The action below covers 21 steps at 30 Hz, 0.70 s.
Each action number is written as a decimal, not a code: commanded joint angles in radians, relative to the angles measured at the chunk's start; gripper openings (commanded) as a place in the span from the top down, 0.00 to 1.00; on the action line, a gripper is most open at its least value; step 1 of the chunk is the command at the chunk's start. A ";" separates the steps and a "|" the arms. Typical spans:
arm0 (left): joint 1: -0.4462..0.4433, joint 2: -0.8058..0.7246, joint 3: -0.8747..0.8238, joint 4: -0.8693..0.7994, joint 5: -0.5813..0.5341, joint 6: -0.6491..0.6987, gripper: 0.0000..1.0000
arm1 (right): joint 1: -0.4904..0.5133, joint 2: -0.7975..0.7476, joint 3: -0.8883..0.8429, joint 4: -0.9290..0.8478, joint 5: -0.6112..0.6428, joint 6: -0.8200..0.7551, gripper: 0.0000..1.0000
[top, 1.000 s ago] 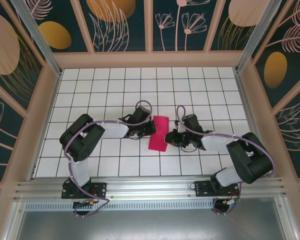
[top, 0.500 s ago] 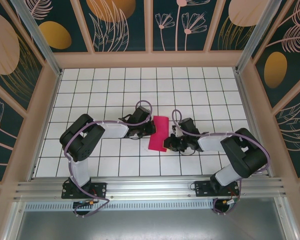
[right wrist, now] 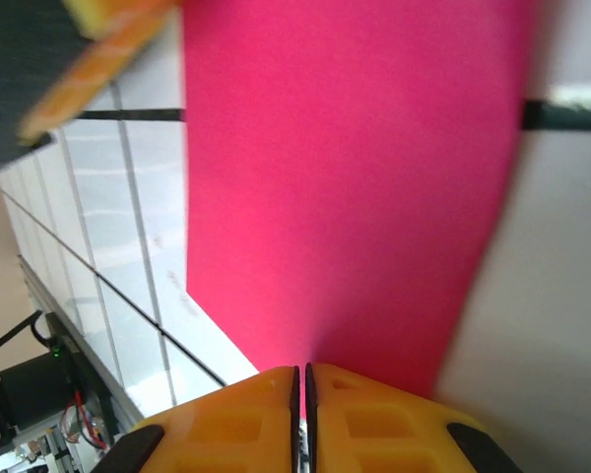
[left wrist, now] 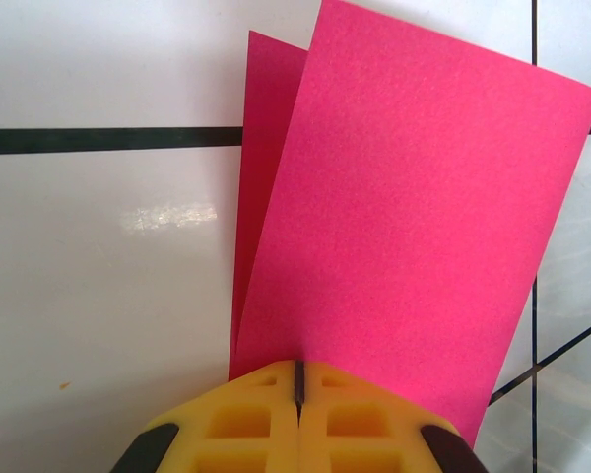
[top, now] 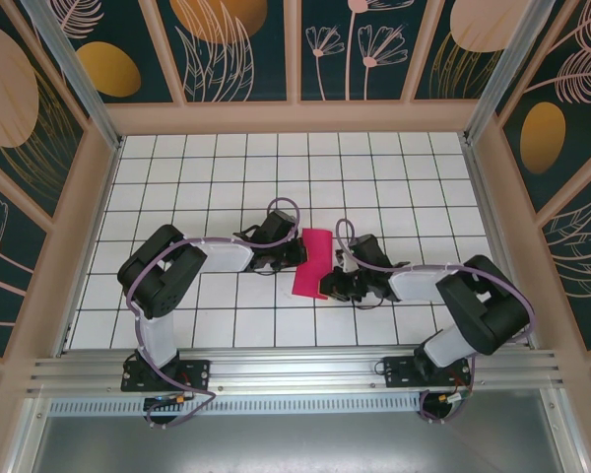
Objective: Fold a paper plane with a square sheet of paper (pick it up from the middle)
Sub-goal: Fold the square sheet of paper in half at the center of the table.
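**Left gripper pinching the folded paper at mid-table, right gripper sliding along its edge**

Top view: the paper [top: 312, 258], magenta and folded to a narrow strip, lies near the middle of the gridded table [top: 177, 168], its long axis running from far to near with a slight tilt; the left gripper [top: 299, 253] meets its left long edge towards the far end; the right gripper [top: 324, 287] meets its right side at the near corner; the two arms reach in from opposite sides, with the strip between them.

Left wrist view: the yellow fingers [left wrist: 246, 429] are pressed together with only a hairline seam between them, clamped on the near edge of the paper [left wrist: 404, 197]; two layers show, the upper one skewed to the right so that a sliver of the lower layer is exposed on the left; white tiles and dark grid lines surround it.

Right wrist view: the yellow fingers [right wrist: 364, 424] stand almost together, a thin slit between them, with the paper [right wrist: 345, 168] lying beneath and beyond the fingertips; the sheet looks flat and uncreased here; the left gripper's blurred tip sits at the upper left.
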State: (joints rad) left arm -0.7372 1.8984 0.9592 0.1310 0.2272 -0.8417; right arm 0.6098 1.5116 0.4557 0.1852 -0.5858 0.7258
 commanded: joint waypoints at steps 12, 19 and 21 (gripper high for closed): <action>-0.007 0.058 -0.036 -0.091 -0.042 0.016 1.00 | 0.001 -0.122 0.071 -0.111 0.006 -0.018 0.85; -0.005 0.057 -0.033 -0.093 -0.041 0.018 1.00 | 0.016 -0.081 0.008 -0.084 0.011 -0.010 0.85; -0.006 0.057 -0.033 -0.091 -0.041 0.016 1.00 | 0.016 -0.050 -0.003 -0.079 0.006 -0.015 0.86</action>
State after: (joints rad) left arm -0.7372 1.8988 0.9585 0.1349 0.2272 -0.8421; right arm 0.6174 1.4239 0.4793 0.1009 -0.5766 0.7094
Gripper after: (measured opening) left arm 0.071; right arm 0.145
